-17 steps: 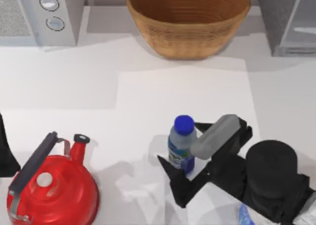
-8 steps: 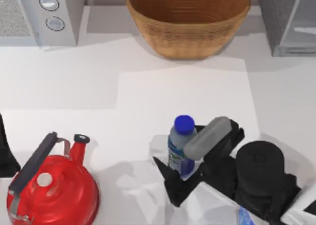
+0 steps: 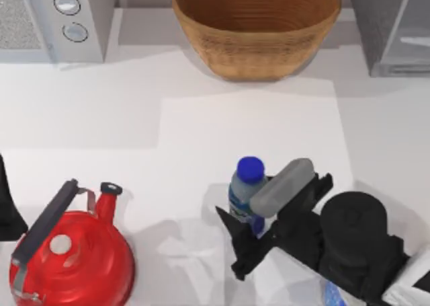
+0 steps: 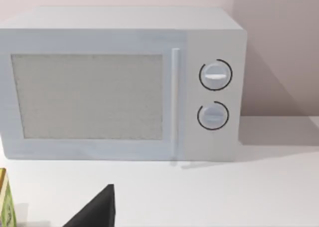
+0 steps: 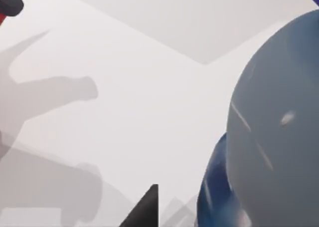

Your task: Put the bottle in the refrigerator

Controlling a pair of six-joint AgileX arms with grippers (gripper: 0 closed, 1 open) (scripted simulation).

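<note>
From above, the bottle point(image 3: 246, 190) stands upright on the table point(image 3: 101, 131), front and right of centre, so its side is open to a level grasp. The right gripper point(image 3: 254, 215) brackets it low on the body, one finger each side; whether the fingers press it I cannot tell. The refrigerator point(image 3: 393, 27) waits at the far right corner. The left wrist view faces the white microwave point(image 4: 119, 85), that arm parked at the left edge. The right wrist view has the bottle point(image 5: 274, 137) very close

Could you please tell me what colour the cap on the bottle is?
Blue: the bottle has a round blue cap, clearest in the top view.
</note>
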